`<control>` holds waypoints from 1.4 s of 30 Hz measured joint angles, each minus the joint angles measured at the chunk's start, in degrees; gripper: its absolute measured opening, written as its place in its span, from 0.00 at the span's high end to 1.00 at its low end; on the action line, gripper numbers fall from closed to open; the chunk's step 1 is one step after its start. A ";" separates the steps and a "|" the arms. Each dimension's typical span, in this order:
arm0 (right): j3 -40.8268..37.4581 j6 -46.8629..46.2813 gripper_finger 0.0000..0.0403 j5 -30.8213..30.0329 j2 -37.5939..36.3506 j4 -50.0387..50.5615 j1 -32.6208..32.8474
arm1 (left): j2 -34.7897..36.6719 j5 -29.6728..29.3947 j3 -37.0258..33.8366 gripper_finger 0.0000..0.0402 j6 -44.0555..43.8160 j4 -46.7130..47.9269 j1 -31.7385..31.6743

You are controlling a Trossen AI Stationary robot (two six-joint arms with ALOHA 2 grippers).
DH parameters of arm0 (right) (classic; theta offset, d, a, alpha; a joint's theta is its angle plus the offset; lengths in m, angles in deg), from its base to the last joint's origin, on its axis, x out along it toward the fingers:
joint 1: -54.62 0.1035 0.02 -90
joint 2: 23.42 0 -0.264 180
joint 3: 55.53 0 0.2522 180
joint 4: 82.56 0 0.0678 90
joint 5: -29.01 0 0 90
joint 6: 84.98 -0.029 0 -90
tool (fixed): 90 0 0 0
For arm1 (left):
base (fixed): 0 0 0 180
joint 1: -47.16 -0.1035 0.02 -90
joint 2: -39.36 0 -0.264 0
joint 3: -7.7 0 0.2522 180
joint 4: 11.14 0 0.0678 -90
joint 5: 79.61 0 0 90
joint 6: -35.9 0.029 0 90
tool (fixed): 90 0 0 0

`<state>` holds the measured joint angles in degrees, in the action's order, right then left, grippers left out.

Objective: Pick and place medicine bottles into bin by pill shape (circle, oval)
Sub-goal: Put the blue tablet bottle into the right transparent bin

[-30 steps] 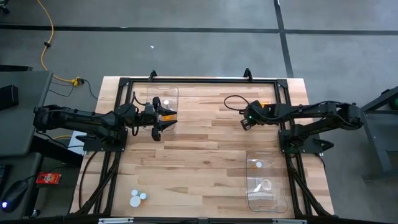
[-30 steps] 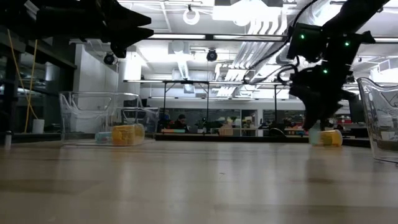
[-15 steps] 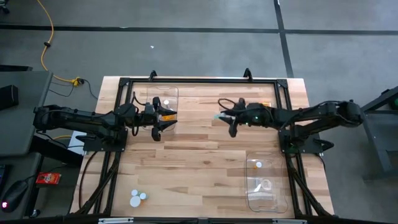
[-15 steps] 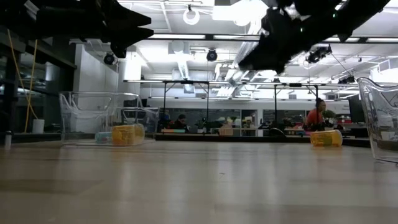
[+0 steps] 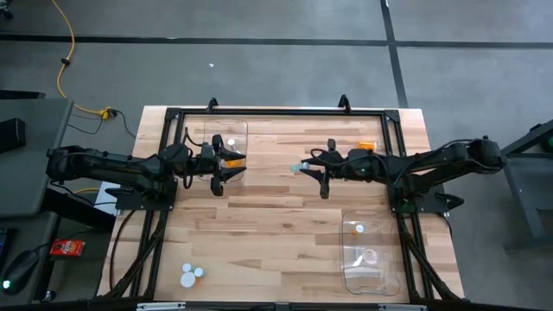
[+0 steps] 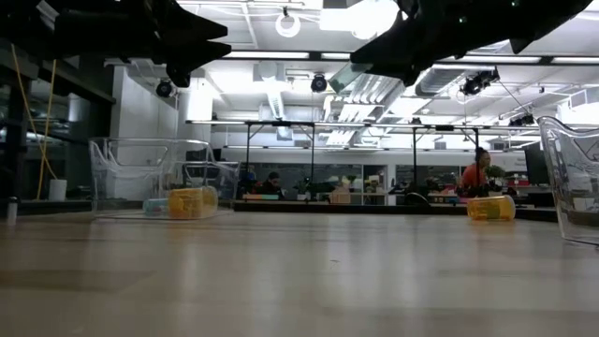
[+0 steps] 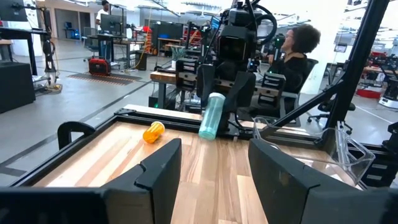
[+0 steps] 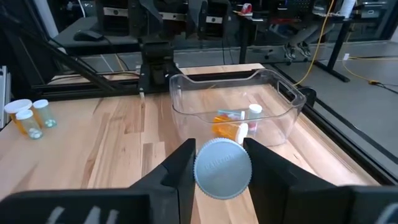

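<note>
moved: right arm has swung from the far edge toward table centre | high: right gripper (image 5: 309,169) clamps teal bottle (image 5: 299,166) above mid-table, long axis roughly level, base toward far-left bin (image 5: 226,127); left gripper (image 5: 226,164) parted, empty, at that bin | low: amber bottle (image 6: 491,208) lying loose | right wrist: bottles (image 8: 28,118) unsorted.

teal bottle (image 7: 211,116) held aloft, amber bottle (image 5: 367,146) lying on table

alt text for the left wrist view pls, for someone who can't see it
The right gripper, seen head-on across the wooden table, holds a pale teal medicine bottle above the surface. An amber bottle lies on the table beyond it. The left gripper's own dark fingers frame the foreground, with a clear bin's edge beside them.
</note>
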<state>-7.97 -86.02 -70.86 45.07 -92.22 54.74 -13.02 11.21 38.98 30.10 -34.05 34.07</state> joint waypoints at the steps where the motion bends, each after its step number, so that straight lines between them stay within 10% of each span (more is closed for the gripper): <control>1: 0.00 0.00 0.74 0.00 0.00 0.01 0.00 | 0.00 0.00 0.00 0.57 0.00 0.00 0.00; 11: 2.83 -1.61 0.74 3.93 -0.44 1.87 3.29 | 0.00 0.00 0.00 0.57 0.00 0.00 -0.02; 16: 11.43 -6.43 0.74 3.94 -0.54 23.13 13.15 | 0.00 0.00 0.00 0.57 0.00 0.92 0.00; 32: 26.42 -71.71 0.74 -12.39 6.39 78.96 51.11 | 0.00 0.00 0.00 0.57 -1.52 0.87 0.00; 42: 24.90 -75.10 0.72 -12.43 17.14 81.15 51.66 | 0.00 -0.02 0.00 0.57 -1.51 0.87 0.00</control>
<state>16.93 -161.12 -83.29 62.20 -11.07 106.40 -13.02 11.19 38.98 28.59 -33.17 34.08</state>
